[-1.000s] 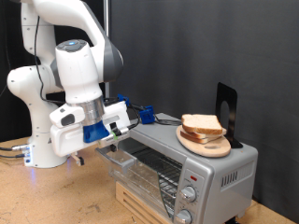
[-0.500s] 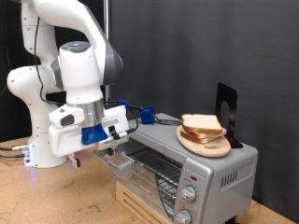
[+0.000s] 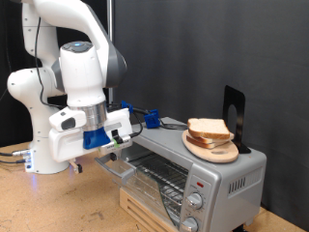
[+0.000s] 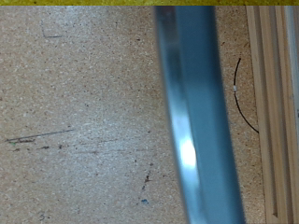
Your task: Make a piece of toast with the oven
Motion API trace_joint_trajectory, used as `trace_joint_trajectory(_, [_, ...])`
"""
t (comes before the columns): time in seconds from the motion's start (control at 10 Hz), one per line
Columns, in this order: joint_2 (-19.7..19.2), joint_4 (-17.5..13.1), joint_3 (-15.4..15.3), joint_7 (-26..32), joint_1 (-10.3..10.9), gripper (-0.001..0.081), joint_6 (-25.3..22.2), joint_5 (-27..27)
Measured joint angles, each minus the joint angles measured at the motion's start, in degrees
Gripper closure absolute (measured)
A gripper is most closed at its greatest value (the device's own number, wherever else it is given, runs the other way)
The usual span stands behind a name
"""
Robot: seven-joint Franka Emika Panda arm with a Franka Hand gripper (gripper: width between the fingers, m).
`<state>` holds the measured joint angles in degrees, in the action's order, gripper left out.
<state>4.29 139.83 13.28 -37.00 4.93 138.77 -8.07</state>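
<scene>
Your gripper (image 3: 124, 141) sits at the top edge of the oven's (image 3: 198, 174) partly lowered glass door (image 4: 194, 121), its fingers wide open, while the two slices of bread lie on the wooden plate (image 3: 214, 151) on the oven's top.

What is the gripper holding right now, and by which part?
Nothing. The gripper sits at the upper edge of the oven door, but its fingers are wide open. Both bread slices remain on top.
</scene>
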Motion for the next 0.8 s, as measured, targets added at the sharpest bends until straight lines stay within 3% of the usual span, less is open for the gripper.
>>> trace_joint_trajectory(0.3, [-0.7, 0.0, 0.2, -2.4, -0.7, -0.0002, 0.6, 3.1])
trace_joint_trajectory(0.6, [-5.1, 0.1, -0.2, -12.1, -0.6, -0.0002, 5.6, 11.5])
trace_joint_trajectory(0.8, [-7.5, 0.3, -0.5, -11.5, -0.6, -0.0002, 8.4, 10.6])
